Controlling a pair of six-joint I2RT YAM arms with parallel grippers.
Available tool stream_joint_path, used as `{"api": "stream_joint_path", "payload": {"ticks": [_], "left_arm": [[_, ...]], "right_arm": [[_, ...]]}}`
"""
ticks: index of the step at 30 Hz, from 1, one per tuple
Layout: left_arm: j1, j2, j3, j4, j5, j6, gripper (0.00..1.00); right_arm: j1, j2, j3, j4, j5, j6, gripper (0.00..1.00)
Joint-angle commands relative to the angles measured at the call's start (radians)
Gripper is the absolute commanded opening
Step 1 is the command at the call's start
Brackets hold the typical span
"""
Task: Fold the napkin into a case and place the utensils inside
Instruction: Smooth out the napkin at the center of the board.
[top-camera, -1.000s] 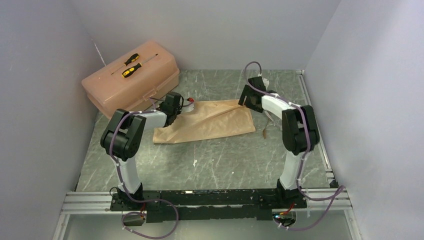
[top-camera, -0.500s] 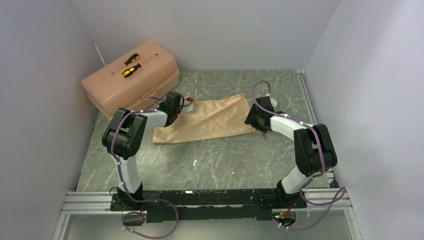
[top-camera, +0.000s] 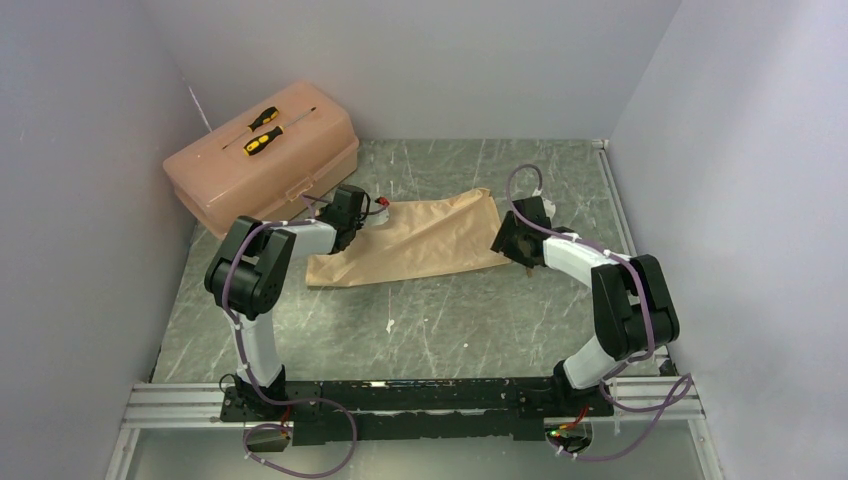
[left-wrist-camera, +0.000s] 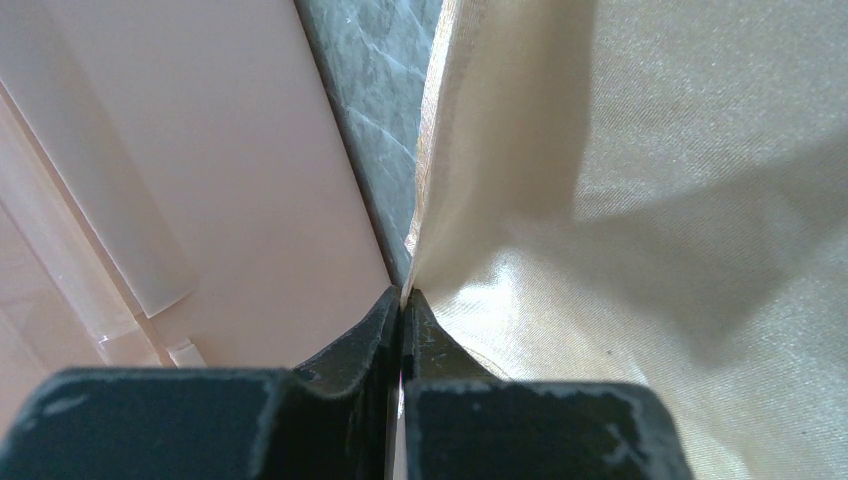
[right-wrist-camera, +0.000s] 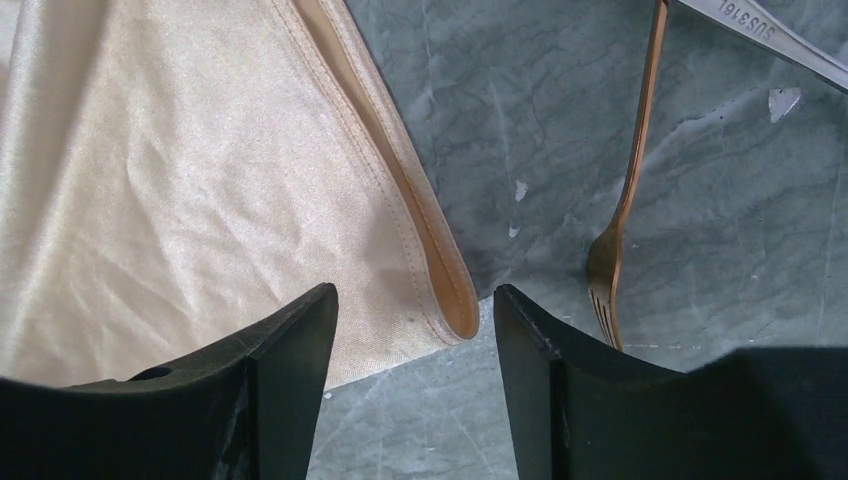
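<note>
The peach-tan satin napkin (top-camera: 420, 240) lies folded in a loose oblong on the grey table. My left gripper (top-camera: 362, 213) is shut on the napkin's far left edge (left-wrist-camera: 430, 200), close beside the pink toolbox. My right gripper (top-camera: 512, 243) is open over the napkin's near right corner (right-wrist-camera: 440, 300), its fingertips (right-wrist-camera: 300, 330) either side of that corner. A golden-brown fork (right-wrist-camera: 625, 210) lies on the table just right of the corner, tines toward the gripper. Other utensils are hidden under the right arm in the top view.
The pink plastic toolbox (top-camera: 262, 160) stands at the back left with two yellow-and-black screwdrivers (top-camera: 262, 128) on its lid; its side fills the left of the left wrist view (left-wrist-camera: 180, 180). A silver utensil end (right-wrist-camera: 760, 35) shows at the far right. Grey walls enclose the table.
My right gripper has let go of the napkin's far right corner and moved toward me to its near right corner. The napkin's right end is still rumpled. The left arm has not moved.
</note>
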Motion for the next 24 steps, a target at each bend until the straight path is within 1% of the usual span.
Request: {"api": "stream_joint_path", "payload": {"ticks": [1,4,8,15,18,20,23,24], "left_arm": [[-0.007,-0.046,0.004,0.005,0.001,-0.027,0.08],[-0.006,-0.049,0.004,0.000,0.002,-0.029,0.08],[-0.007,-0.051,0.001,0.002,0.002,-0.027,0.08],[-0.006,-0.058,0.002,-0.003,0.001,-0.032,0.08],[-0.006,-0.069,0.010,-0.026,0.006,-0.048,0.08],[-0.007,-0.078,0.024,-0.061,0.013,-0.070,0.13],[-0.006,-0.100,0.057,-0.141,0.038,-0.122,0.25],[-0.006,-0.110,0.073,-0.192,0.053,-0.146,0.30]], "right_arm": [[0.000,-0.013,0.052,0.044,0.012,-0.018,0.59],[0.000,0.017,0.087,0.037,-0.001,-0.028,0.51],[0.000,0.027,0.085,0.042,-0.013,-0.027,0.37],[0.000,0.000,0.028,0.027,-0.034,-0.019,0.20],[0.001,-0.046,-0.006,0.008,-0.032,-0.016,0.16],[0.000,-0.072,-0.027,-0.006,-0.036,-0.015,0.13],[0.001,-0.108,-0.067,-0.025,-0.046,-0.003,0.10],[0.000,-0.118,-0.079,-0.033,-0.047,0.001,0.08]]}}
